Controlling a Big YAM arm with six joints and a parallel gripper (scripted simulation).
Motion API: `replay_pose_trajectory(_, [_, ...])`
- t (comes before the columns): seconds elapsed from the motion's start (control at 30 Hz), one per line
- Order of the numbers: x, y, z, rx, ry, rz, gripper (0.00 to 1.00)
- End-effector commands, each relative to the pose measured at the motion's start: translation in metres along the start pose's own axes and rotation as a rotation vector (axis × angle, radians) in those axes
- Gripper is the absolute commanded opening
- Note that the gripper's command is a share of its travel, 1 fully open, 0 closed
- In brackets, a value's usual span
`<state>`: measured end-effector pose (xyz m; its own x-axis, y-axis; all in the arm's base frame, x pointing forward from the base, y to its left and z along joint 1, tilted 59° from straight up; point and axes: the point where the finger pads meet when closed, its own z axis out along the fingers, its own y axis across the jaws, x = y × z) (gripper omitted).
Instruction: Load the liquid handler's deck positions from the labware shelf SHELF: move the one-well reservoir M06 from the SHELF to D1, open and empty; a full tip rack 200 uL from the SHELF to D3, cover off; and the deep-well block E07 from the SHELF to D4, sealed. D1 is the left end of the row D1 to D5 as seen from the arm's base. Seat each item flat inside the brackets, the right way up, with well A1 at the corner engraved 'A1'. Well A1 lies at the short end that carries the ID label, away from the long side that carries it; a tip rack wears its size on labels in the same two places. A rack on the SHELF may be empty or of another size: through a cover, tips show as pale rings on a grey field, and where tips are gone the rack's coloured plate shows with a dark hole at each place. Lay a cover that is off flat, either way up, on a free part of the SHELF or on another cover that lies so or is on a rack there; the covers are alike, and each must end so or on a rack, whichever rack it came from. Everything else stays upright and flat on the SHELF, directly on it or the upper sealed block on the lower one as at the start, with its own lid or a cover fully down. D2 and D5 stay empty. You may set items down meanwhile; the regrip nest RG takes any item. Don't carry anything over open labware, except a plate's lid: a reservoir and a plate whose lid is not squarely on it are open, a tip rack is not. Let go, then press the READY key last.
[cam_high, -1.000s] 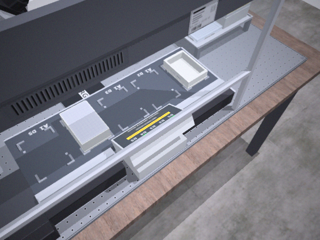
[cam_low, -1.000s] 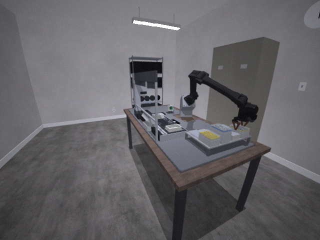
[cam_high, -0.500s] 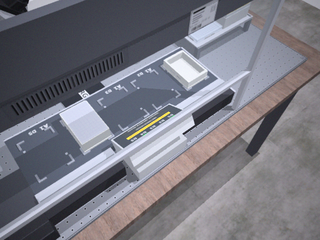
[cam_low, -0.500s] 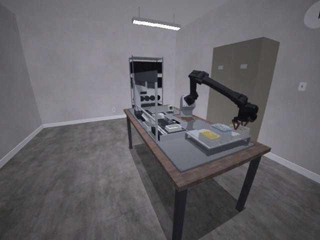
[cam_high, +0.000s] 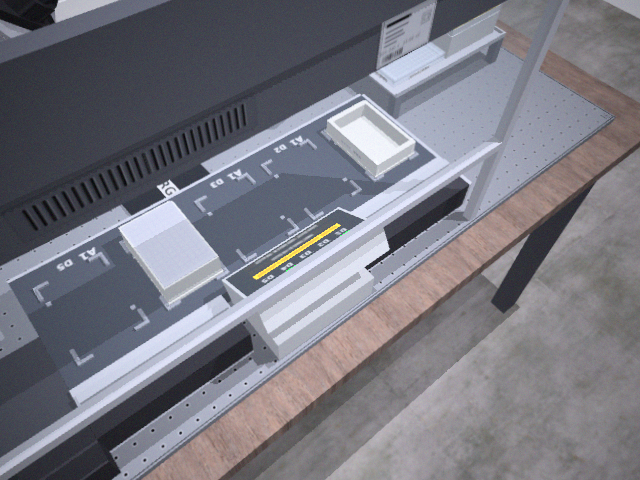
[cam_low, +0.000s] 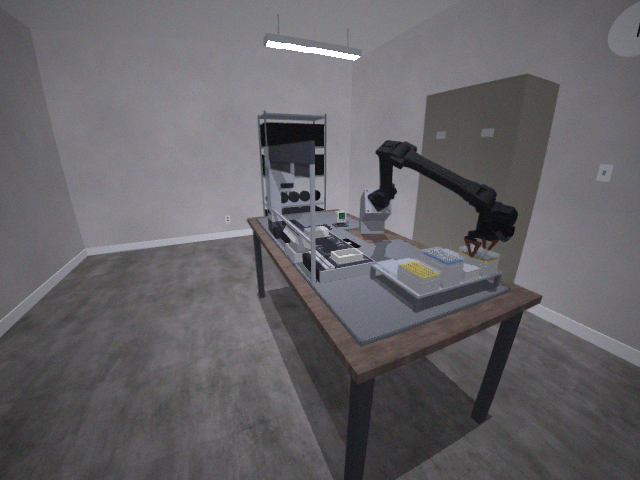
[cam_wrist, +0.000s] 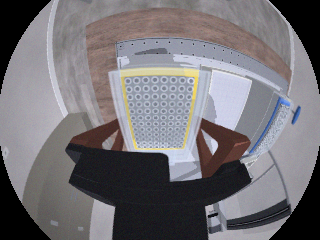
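Note:
My gripper (cam_low: 476, 251) (cam_wrist: 159, 119) is at the far right end of the SHELF (cam_low: 454, 294). It is shut across the cover of a tip rack with a yellow rim (cam_low: 490, 256) (cam_wrist: 160, 110). Pale rings on a grey field show through the cover. The fingers sit at cover height; the cover is held just above the rack. The open white reservoir (cam_high: 369, 135) (cam_low: 345, 254) sits in the D1 brackets. The sealed deep-well block (cam_high: 170, 250) sits in D4. The D3 brackets (cam_high: 202, 204) hold nothing.
On the SHELF a blue-rimmed rack (cam_low: 442, 254) and a rack showing a yellow plate (cam_low: 418, 269) stand left of my gripper. A lidded plate (cam_high: 416, 64) lies at the SHELF's other end. A frame post (cam_high: 512, 112) and rail (cam_high: 289, 294) border the deck. A status panel (cam_high: 294, 253) stands in front of it.

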<state>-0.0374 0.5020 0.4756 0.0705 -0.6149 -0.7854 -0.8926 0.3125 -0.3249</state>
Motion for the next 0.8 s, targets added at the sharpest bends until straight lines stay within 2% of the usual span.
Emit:
replay_pose_trajectory(0.0, [-0.024,-0.011,-0.046,-0.031,-0.071,0.047,0.00])
replay_pose_trajectory(0.4, [-0.019,-0.010,-0.059,-0.030,-0.062,0.041,0.00])
replay_pose_trajectory(0.77, [-0.021,-0.013,-0.079,-0.033,-0.067,0.049,0.00])
